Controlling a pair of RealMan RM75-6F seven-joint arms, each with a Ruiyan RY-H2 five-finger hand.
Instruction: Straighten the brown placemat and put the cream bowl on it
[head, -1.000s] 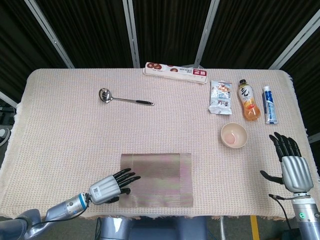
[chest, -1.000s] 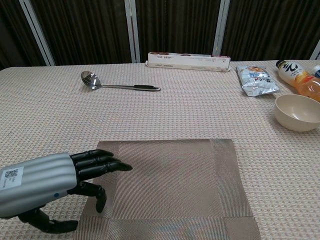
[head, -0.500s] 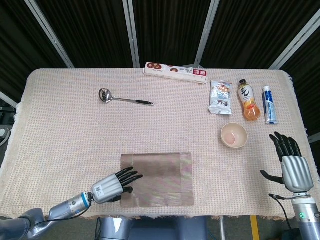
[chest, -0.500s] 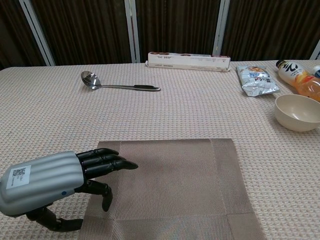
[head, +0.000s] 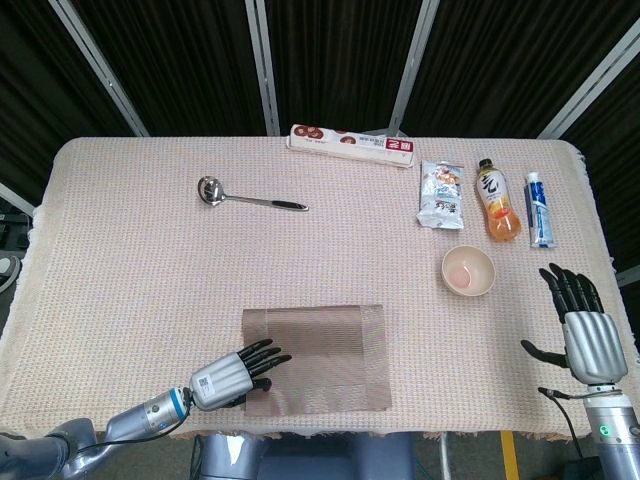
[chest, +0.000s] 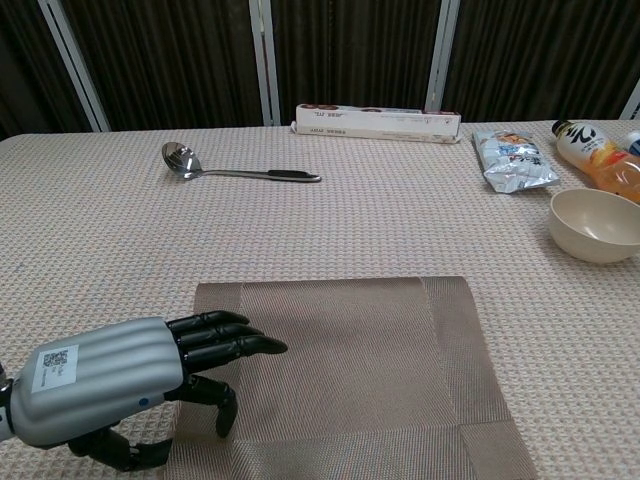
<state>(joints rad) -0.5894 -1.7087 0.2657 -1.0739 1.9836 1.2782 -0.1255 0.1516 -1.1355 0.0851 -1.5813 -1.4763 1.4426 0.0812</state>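
Observation:
The brown placemat (head: 320, 352) (chest: 345, 355) lies flat near the table's front edge, its sides square with the table. My left hand (head: 235, 372) (chest: 130, 385) rests over its front-left corner, fingers stretched forward and fingertips touching the mat. The cream bowl (head: 468, 271) (chest: 596, 224) stands upright and empty on the tablecloth, to the right of the mat and apart from it. My right hand (head: 581, 325) hovers open at the table's right edge, fingers spread and pointing up, a little right of and nearer than the bowl; the chest view does not show it.
A metal ladle (head: 245, 196) (chest: 230, 169) lies at the back left. A long flat box (head: 352, 143) sits at the far edge. A snack packet (head: 440, 193), an orange drink bottle (head: 496, 201) and a blue tube (head: 539, 209) lie behind the bowl.
My left hand has slid to the right while staying on the mat's corner, and the mat has shifted slightly with it. My right hand and the bowl have not moved.

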